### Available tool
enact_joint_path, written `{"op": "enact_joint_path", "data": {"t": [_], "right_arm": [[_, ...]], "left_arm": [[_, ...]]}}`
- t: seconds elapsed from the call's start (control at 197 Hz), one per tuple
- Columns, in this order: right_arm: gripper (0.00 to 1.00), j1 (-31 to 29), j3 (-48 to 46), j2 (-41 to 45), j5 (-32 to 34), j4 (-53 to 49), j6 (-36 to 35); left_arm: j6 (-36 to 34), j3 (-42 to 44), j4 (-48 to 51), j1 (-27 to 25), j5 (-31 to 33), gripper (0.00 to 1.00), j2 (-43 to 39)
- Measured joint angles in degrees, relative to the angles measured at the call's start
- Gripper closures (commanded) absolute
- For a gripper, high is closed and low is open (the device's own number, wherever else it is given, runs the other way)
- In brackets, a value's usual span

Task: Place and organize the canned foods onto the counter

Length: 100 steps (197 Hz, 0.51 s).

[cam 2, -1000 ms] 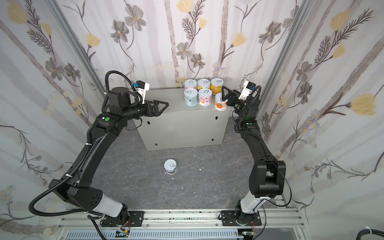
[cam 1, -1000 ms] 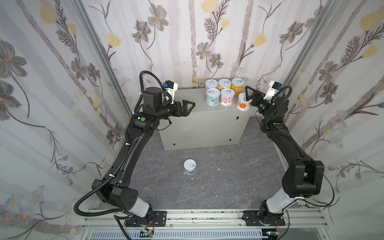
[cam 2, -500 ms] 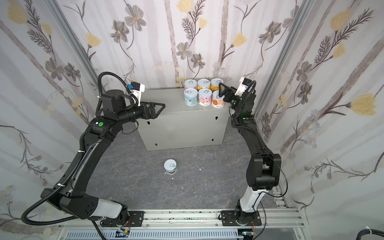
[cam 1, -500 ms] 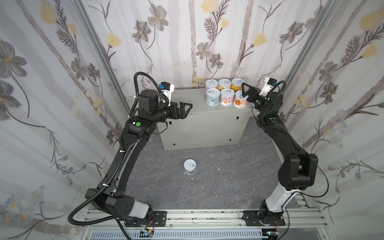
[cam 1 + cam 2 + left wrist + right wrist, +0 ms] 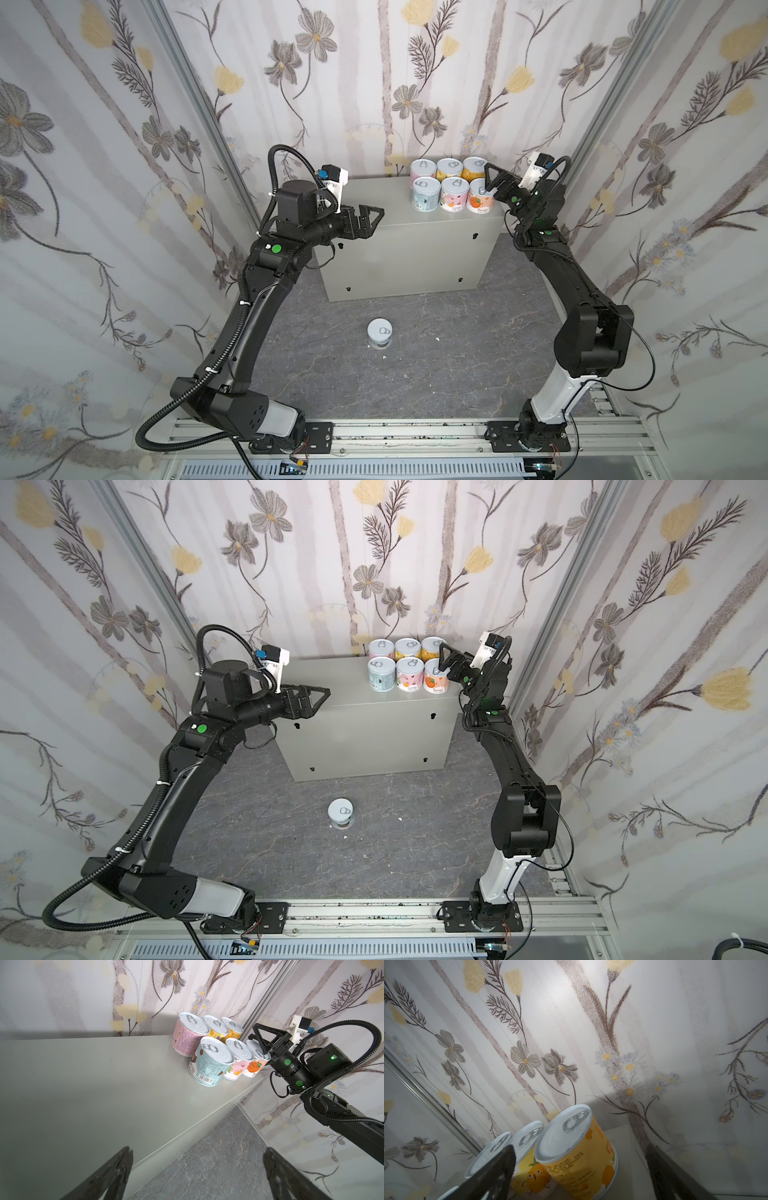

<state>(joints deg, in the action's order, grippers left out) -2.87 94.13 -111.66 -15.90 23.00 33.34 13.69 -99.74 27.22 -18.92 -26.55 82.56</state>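
Note:
Six canned foods stand in two rows of three at the back right of the counter (image 5: 399, 237) (image 5: 365, 717) (image 5: 104, 1088). In the front row are a light blue tin (image 5: 425, 198) (image 5: 207, 1068), a white-pink tin (image 5: 454, 200) and an orange-print tin (image 5: 480, 204) (image 5: 434, 683). A seventh tin (image 5: 380, 332) (image 5: 340, 812) stands upright on the dark floor. My right gripper (image 5: 489, 179) (image 5: 443, 658) hovers open just right of the orange-print tin. In the right wrist view a yellow tin (image 5: 571, 1147) shows untouched in the gap. My left gripper (image 5: 376, 221) (image 5: 322, 702) (image 5: 197, 1153) is open and empty above the counter's left front edge.
Flowered walls (image 5: 374, 83) close in the back and both sides, with metal corner posts (image 5: 199, 104). The dark marbled floor (image 5: 436, 353) runs from the counter's front to the rail (image 5: 395, 436) that carries both arm bases.
The right gripper moved left and back over the counter's right end. The orange-print tin shifted left into line with the front row. The left arm's upper part swung slightly left.

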Motion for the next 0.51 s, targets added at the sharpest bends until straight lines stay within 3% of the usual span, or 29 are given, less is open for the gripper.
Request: {"op": "enact_joint_path", "data": {"t": [0.507], "right_arm": [[0.03, 0.5, 4.5, -2.8, 0.7, -2.4, -1.3]], "left_arm": [[0.0, 0.0, 0.0, 0.1, 0.5, 0.00, 0.4]]}}
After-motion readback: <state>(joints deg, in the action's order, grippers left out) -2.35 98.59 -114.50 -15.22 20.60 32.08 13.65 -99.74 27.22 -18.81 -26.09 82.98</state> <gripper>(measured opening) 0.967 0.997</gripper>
